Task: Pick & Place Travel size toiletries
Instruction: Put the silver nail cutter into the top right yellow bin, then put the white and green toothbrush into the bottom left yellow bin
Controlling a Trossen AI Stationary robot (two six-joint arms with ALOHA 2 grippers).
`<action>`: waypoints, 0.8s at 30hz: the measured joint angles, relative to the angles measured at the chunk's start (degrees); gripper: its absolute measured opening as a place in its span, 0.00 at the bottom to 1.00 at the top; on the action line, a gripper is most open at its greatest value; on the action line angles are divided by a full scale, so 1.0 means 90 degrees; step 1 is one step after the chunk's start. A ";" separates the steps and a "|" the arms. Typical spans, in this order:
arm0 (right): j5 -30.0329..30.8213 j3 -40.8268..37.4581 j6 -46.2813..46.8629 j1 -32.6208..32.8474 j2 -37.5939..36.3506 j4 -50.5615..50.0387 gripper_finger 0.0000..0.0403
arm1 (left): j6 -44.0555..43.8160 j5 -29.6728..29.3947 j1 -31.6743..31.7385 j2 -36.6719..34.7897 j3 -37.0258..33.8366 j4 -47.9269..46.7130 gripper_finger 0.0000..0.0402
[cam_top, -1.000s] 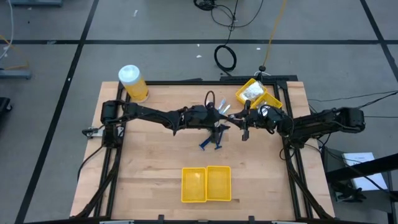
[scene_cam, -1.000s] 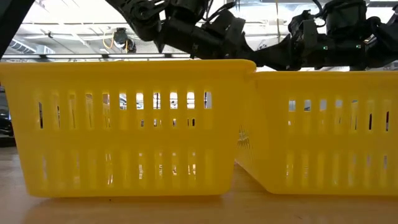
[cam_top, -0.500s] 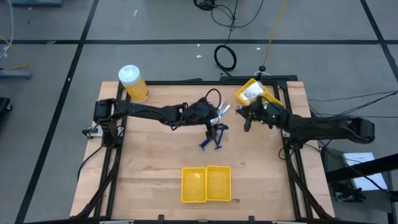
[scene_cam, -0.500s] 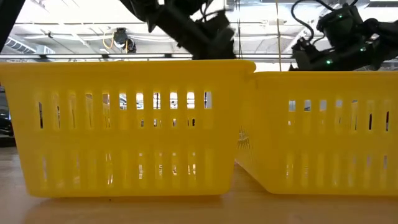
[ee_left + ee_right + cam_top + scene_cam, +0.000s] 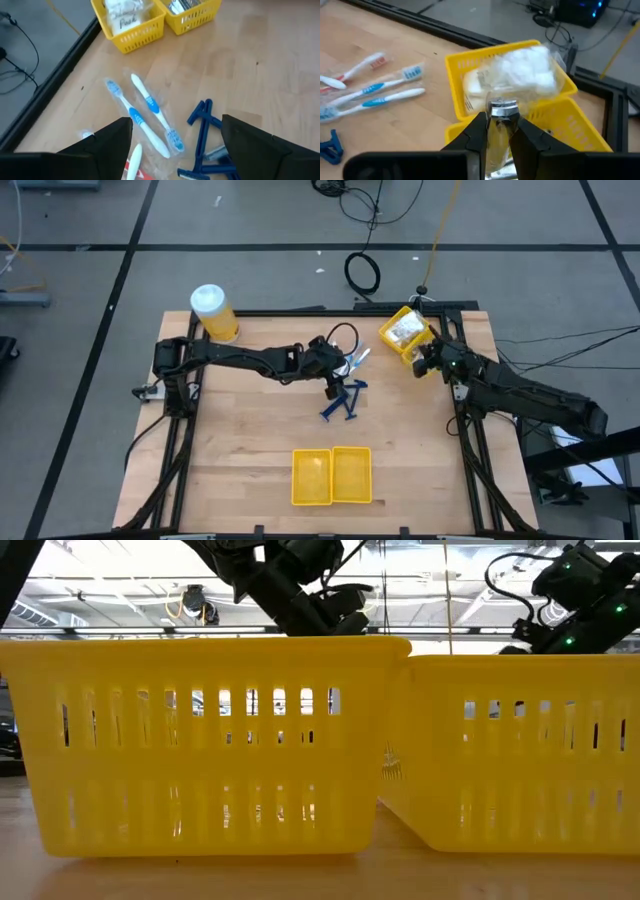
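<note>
My left gripper [image 5: 331, 385] hangs spread wide over the table's middle, above the blue razors [image 5: 204, 145] and the wrapped toothbrushes [image 5: 144, 117] — nothing between its fingers. My right gripper [image 5: 498, 131] pinches a small silvery-capped clear item [image 5: 501, 120] right over the yellow bin [image 5: 465, 67] at the far right corner, where a clear packet [image 5: 520, 75] lies.

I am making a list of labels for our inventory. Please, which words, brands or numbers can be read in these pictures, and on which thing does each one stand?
Clear packet in the far yellow bin: dark print, too blurred to read.
Toothbrushes: no readable brand.
Blue razors: no text visible.
Item in the right claw: no readable label.
</note>
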 joint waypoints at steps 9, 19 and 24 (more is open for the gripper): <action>-0.0006 0.0002 0.0433 -0.0272 0.0138 -0.0310 0.28 | 0.0041 0.0005 0.0000 0.0000 0.0000 0.0221 0.75; -0.0021 0.0005 0.0628 -0.0295 0.0157 -0.0330 0.46 | 0.0025 0.0008 0.0000 0.0000 0.0000 0.0219 0.75; -0.0067 0.0007 0.0574 -0.0285 0.0157 0.0071 0.50 | 0.0049 0.0002 0.0000 0.0000 0.0000 -0.0253 0.74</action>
